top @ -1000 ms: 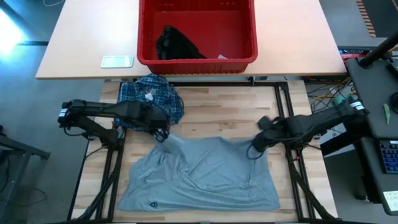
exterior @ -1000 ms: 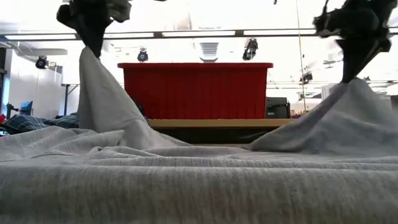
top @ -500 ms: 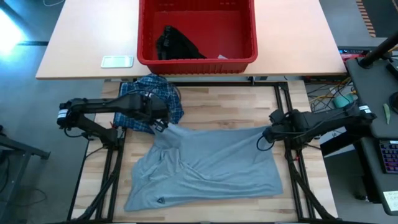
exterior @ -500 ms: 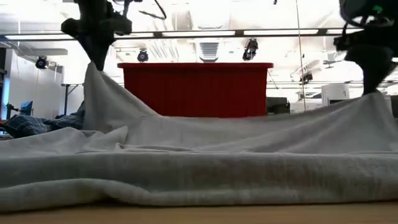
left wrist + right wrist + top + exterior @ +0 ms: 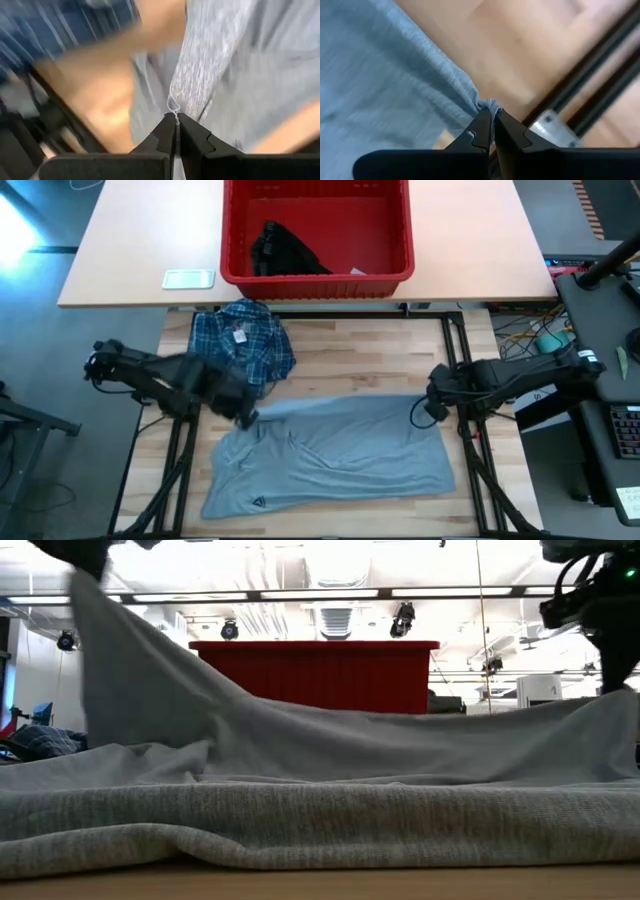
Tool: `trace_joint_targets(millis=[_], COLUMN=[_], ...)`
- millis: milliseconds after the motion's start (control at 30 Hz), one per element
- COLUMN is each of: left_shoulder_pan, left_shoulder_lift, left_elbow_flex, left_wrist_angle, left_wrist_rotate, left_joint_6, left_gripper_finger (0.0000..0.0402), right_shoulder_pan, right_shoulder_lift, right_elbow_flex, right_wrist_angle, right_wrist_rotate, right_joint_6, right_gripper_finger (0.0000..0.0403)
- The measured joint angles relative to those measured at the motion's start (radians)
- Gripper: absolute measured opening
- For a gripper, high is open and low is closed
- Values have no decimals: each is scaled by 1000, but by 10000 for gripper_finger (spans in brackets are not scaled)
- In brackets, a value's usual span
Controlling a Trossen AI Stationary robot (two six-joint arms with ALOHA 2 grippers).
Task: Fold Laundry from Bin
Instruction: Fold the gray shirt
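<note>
The grey T-shirt (image 5: 335, 455) lies spread across the wooden bench (image 5: 360, 355), its two far corners lifted. The left pincer (image 5: 245, 412) is clamped on one corner, just beside the plaid shirt (image 5: 243, 340); the right pincer (image 5: 428, 408) is clamped on the other corner, near the bench's right edge. The red bin (image 5: 318, 278) stands beyond on a second bench, with a black garment (image 5: 283, 250) inside.

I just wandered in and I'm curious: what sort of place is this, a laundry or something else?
Probably a robotics lab: two robot arms on a workbench stretch a grey T-shirt beside a red bin, with cables alongside.
</note>
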Motion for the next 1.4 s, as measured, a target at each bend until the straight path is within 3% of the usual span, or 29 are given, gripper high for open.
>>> trace_joint_targets(millis=[267,467,700,833,1100,1267,1400], left_shoulder_pan=[-234,-258,-289,-336,-422,-472,-511], left_shoulder_lift=[107,231,318,323,327,314,282], left_elbow_flex=[-70,-116,-121,-122,-150,-137,-115], left_wrist_angle=[187,354,352,354,496,469,425], left_wrist_rotate=[94,136,259,297,312,325,325], left_joint_6=[-219,-247,-228,-262,-395,-492,-552], left_gripper_finger=[0,0,0,0,15,64,128], right_shoulder_pan=[135,192,236,259,307,301,252], right_shoulder_lift=[7,69,149,204,287,259,215], right_elbow_flex=[-47,-55,-61,-62,-62,-26,-33], right_wrist_angle=[98,138,187,218,245,208,341], right_wrist_rotate=[-264,-286,-317,-317,-354,-306,-248], right_joint_6=[2,16,-83,-140,-212,-130,-49], right_gripper_finger=[11,11,18,59,185,242,246])
